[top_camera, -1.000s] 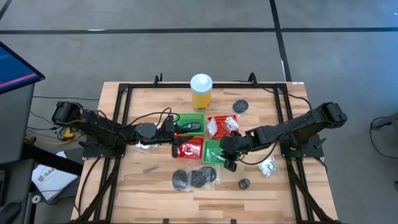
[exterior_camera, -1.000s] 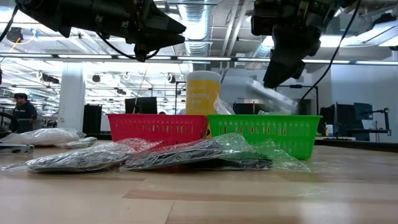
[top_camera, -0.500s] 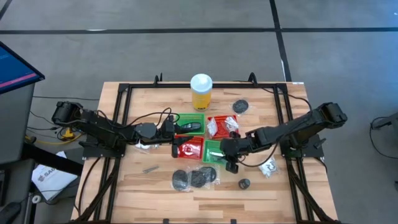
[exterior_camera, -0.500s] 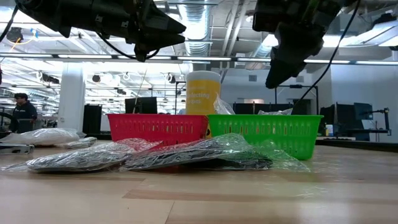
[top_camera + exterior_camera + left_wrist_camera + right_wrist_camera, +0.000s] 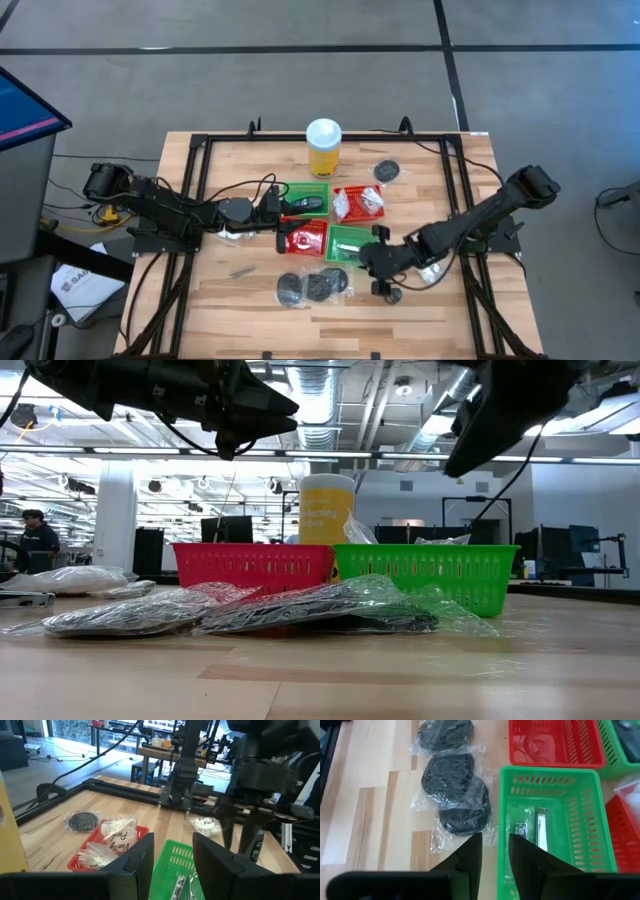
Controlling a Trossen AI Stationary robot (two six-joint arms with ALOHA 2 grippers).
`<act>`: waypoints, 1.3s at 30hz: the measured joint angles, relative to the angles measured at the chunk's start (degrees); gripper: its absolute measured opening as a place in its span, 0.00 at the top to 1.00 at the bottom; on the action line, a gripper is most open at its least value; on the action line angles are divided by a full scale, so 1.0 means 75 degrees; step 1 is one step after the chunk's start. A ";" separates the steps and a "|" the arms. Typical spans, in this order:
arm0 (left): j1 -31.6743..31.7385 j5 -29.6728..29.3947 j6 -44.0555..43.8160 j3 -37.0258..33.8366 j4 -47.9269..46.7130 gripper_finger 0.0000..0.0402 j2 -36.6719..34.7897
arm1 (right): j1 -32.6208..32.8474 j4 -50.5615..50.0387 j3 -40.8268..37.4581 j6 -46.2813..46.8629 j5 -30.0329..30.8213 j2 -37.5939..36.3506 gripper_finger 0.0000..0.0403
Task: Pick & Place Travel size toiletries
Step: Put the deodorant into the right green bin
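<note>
Four mesh baskets stand in a square. The near green basket [image 5: 547, 827] holds a clear packet of slim silvery pieces [image 5: 540, 827]. The far red basket [image 5: 358, 203] holds white packets [image 5: 112, 840]. Bagged black discs [image 5: 310, 287] lie on the table in front of the baskets. Another disc [image 5: 387, 171] lies at the far right, and a white packet [image 5: 432, 268] lies under my right arm. My right gripper [image 5: 378, 280] hangs open and empty, slanting down, above the table by the green basket's near right corner. My left gripper [image 5: 172, 857] stands level and open, empty, over the far green basket [image 5: 305, 197].
A tall yellow bottle [image 5: 323, 147] with a white cap stands behind the baskets. A small dark item [image 5: 392, 295] lies on the table just right of my right gripper. A slim piece [image 5: 240, 270] lies at the near left. A black frame rail [image 5: 200, 145] borders the tabletop.
My right gripper has swung away from over the near green basket toward the table's near right, rolling a little, its fingers as far apart as before. A pale clear packet that was in the air below it a second ago now lies in that basket.
</note>
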 joint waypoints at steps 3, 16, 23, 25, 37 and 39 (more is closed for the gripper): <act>-0.0002 -0.0001 -0.0002 0.0000 -0.0034 0.68 0.0000 | 0.0384 0.0001 -0.0001 0.0003 0.0355 0.0000 0.78; -0.0002 -0.0032 -0.0060 0.0000 -0.0045 0.68 0.0000 | 0.1650 -0.0087 -0.0303 0.1185 0.1619 -0.0329 0.78; -0.0002 -0.0028 -0.0059 0.0000 -0.0044 0.68 0.0000 | 0.2316 0.0148 -0.0783 0.1746 0.1737 -0.0723 0.78; -0.0003 -0.0026 -0.0060 0.0000 -0.0043 0.68 0.0000 | 0.2526 0.0286 -0.0883 0.1747 0.1851 -0.0813 0.78; 0.0000 -0.0020 -0.0057 0.0000 -0.0044 0.68 0.0000 | 0.3524 0.0455 -0.0982 0.2232 0.2440 -0.0994 0.78; 0.0000 -0.0018 -0.0057 0.0000 -0.0043 0.68 0.0000 | 0.3562 0.0601 -0.0982 0.2200 0.2429 -0.0994 0.78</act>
